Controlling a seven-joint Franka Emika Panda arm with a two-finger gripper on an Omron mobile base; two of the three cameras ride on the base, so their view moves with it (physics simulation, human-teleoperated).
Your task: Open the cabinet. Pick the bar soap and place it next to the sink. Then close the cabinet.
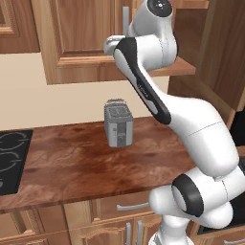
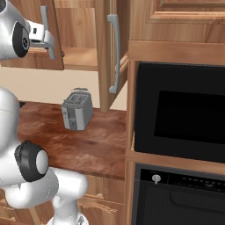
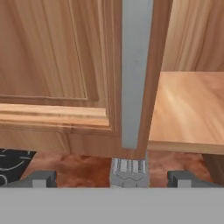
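Note:
The cabinet's left door (image 3: 52,61) is shut, and its grey bar handle (image 3: 136,74) stands straight in front of my gripper (image 3: 113,179). My gripper is open, its jaws wide on either side of the handle's line and holding nothing. The right door (image 2: 103,52) is swung out, edge-on, with its handle (image 2: 114,52) facing me. Beside the left door an open shelf (image 3: 188,109) shows bare wood. In the right base view my gripper (image 2: 51,44) sits level with the left door's handle (image 2: 44,17). The bar soap and the sink are out of view.
A grey toaster (image 1: 118,123) stands on the wooden counter (image 1: 72,162) under the cabinet. A black cooktop (image 1: 12,158) lies at the counter's left end. A tall unit with a black built-in oven (image 2: 180,110) rises at the right. Drawers (image 1: 131,206) run below the counter.

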